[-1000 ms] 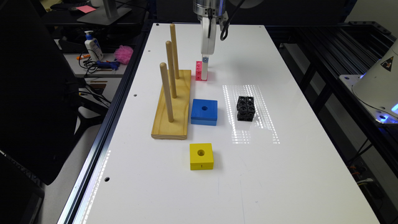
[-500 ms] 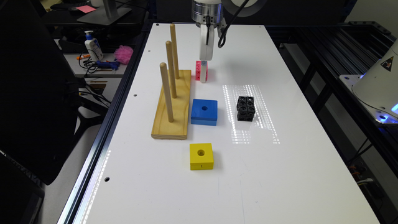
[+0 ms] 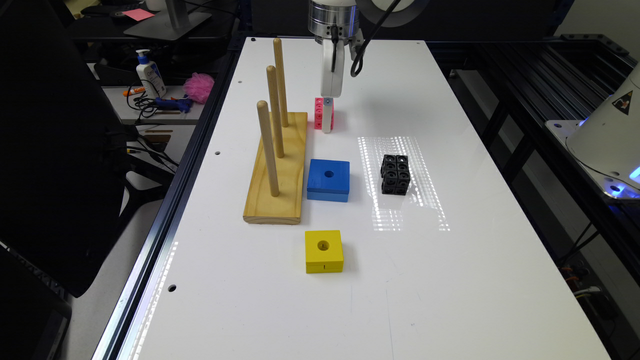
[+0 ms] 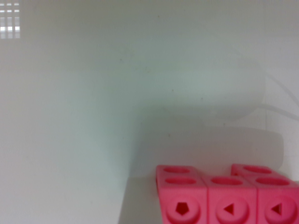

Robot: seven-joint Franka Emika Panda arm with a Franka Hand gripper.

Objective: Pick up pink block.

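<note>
The claw [image 3: 327, 120] has dropped lower over the last second: earlier its tip hung just above the pink block [image 3: 318, 113], and now it reaches down alongside the block, close to the white table [image 3: 450, 260]. The block itself has not shifted; it sits just beside the claw's tip, on the side toward the wooden peg stand [image 3: 278, 170], and partly behind the tip in the exterior view. In the wrist view the pink block [image 4: 229, 198] looms large and close, its holed cube faces sharp, which fits a claw now down at grasp height. How wide the claw stands, and whether it has closed on anything, I cannot tell, since no finger is visible in the wrist view. By my reading the descent is about done and the closing step comes next. The blue block [image 3: 328, 179], black block [image 3: 395, 174] and yellow block [image 3: 324, 251] lie well apart from the claw, nearer the camera.
</note>
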